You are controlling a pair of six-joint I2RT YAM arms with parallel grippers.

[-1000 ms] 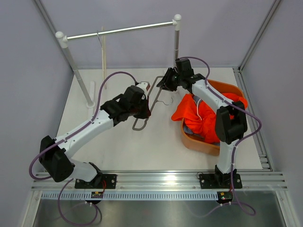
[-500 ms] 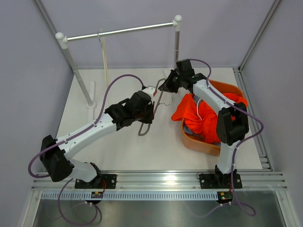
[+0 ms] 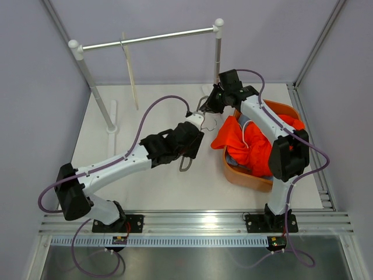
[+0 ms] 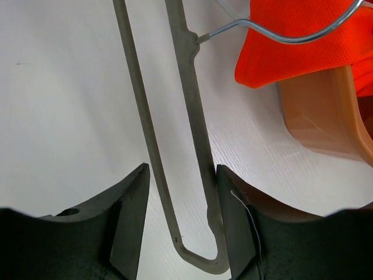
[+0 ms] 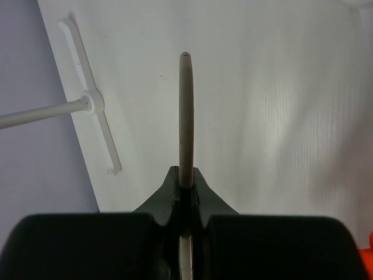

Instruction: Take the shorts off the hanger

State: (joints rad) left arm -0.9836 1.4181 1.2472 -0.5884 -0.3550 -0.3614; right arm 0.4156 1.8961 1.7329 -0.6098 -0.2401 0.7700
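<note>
There are two hangers (grey hanger [image 4: 194,105], pale hanger [image 3: 130,73]), two shorts (orange shorts [image 3: 230,137], blue shorts [image 3: 235,157]), one tub [image 3: 245,178], one rail [image 3: 151,37].

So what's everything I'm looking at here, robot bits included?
table: one, white, under everything.
rack: one, silver rail on white posts, at the back of the table.
pale hanger: one, cream, hanging from the rack's rail.
basket: one, brown-orange, on the right side of the table.
orange shorts: one, bright orange, heaped in the basket and spilling over its left rim.
light blue shorts: one, light blue, mostly hidden under the orange pair.
grey hanger: one, grey with a wire hook, bare, between the arms.
left gripper: one, black, open, straddling the grey hanger's bars.
right gripper: one, black, shut on the grey hanger.
</note>
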